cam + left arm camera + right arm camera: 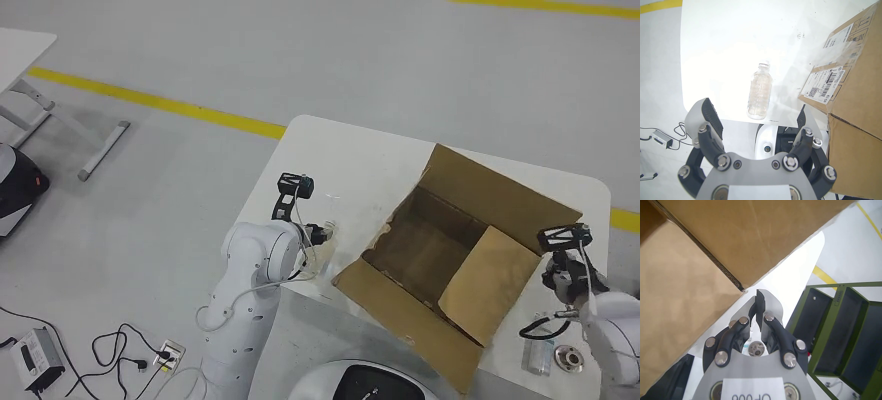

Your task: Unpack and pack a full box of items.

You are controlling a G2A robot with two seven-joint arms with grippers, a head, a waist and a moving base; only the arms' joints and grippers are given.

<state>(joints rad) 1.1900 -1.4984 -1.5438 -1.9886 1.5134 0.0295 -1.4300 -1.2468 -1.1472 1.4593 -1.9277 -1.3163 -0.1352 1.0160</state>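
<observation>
Plainly, the white round-cornered counter (350, 160) carries an open brown cardboard box (440, 240) across its middle. The flaps are spread and the inside looks bare from above, so unpacking seems about finished. A clear ribbed plastic bottle (759, 94) lies on its side close to the counter's near edge, apart from the box's labelled wall, likely parked there for repacking. The left tool (755, 110) hangs near it, spread wide and empty. The right tool (758, 302), pads pinched together on nothing, sits by the counter's near right corner beside a small metal disc (568, 357).

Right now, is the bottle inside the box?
No, the bottle sits on the table, outside the box.
</observation>
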